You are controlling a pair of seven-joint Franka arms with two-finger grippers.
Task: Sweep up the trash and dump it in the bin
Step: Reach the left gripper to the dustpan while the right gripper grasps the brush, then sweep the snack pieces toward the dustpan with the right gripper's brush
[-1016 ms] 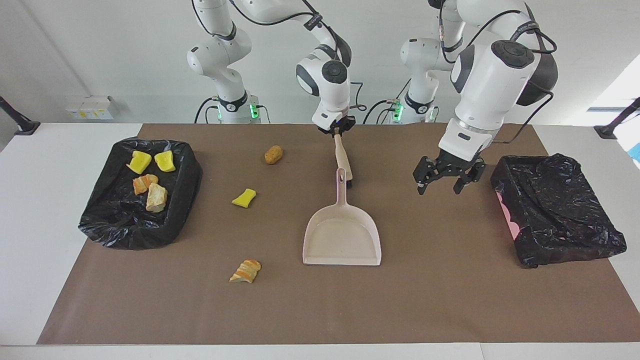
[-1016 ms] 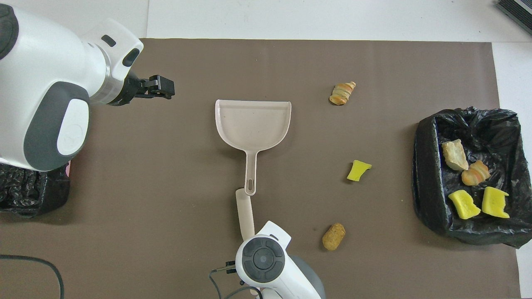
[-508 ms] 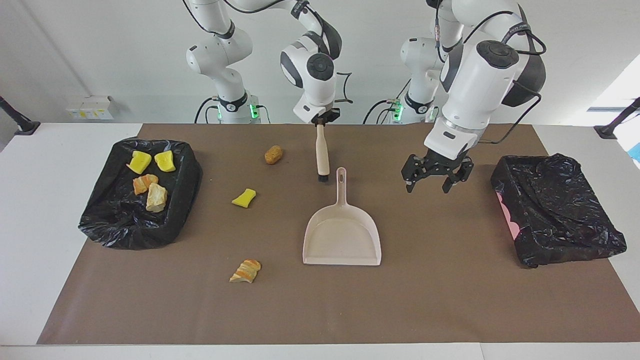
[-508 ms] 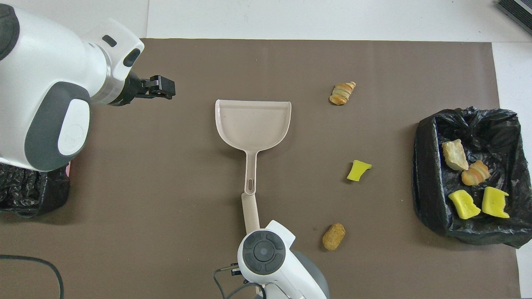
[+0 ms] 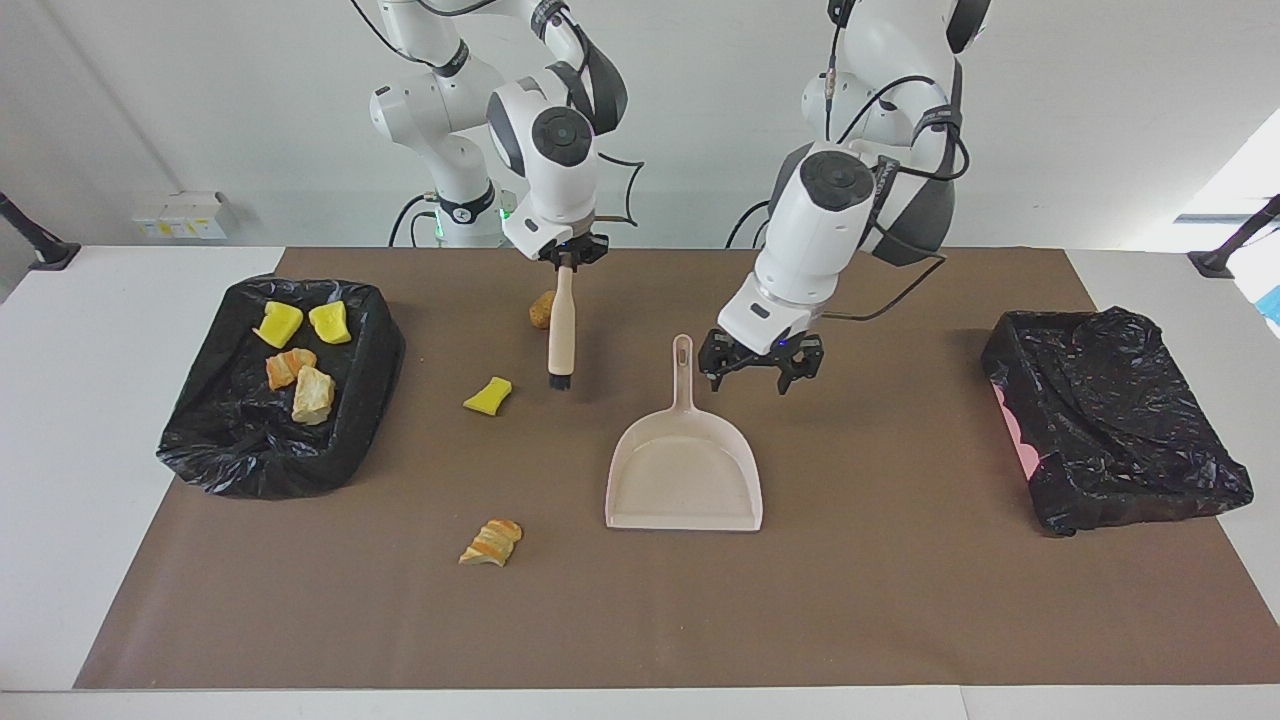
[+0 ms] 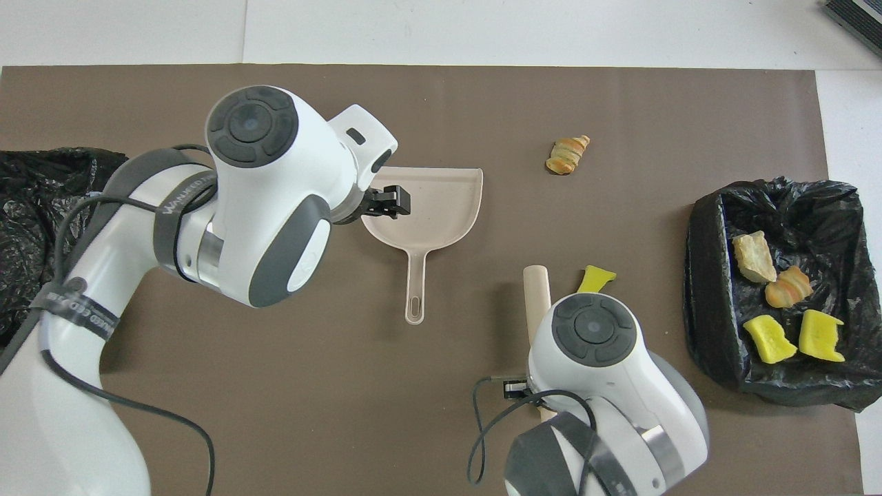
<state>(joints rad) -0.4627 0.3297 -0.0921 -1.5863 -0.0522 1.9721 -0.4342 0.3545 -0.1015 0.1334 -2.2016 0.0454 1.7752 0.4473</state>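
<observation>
The beige dustpan [image 5: 685,470] [image 6: 427,207] lies flat mid-mat, its handle [image 5: 683,360] pointing toward the robots. My left gripper [image 5: 760,365] [image 6: 389,201] hangs open over the mat beside that handle, holding nothing. My right gripper [image 5: 565,258] is shut on the top of the beige brush [image 5: 561,330] [image 6: 536,296], which hangs bristles down just above the mat. Loose trash lies on the mat: a yellow chunk [image 5: 488,395] [image 6: 596,277] beside the bristles, a brown chunk [image 5: 541,308] partly hidden by the brush, and an orange-striped chunk [image 5: 492,542] [image 6: 568,153] farther from the robots.
A black-lined bin [image 5: 360,420] [image 6: 703,289] at the right arm's end holds several chunks. A second black-lined bin [image 5: 1110,420] [image 6: 41,207] sits at the left arm's end. A brown mat [image 5: 900,600] covers the white table.
The right gripper has carried the brush away from the dustpan's handle toward the yellow chunk. The left arm has swung from beside the second bin to the dustpan's handle.
</observation>
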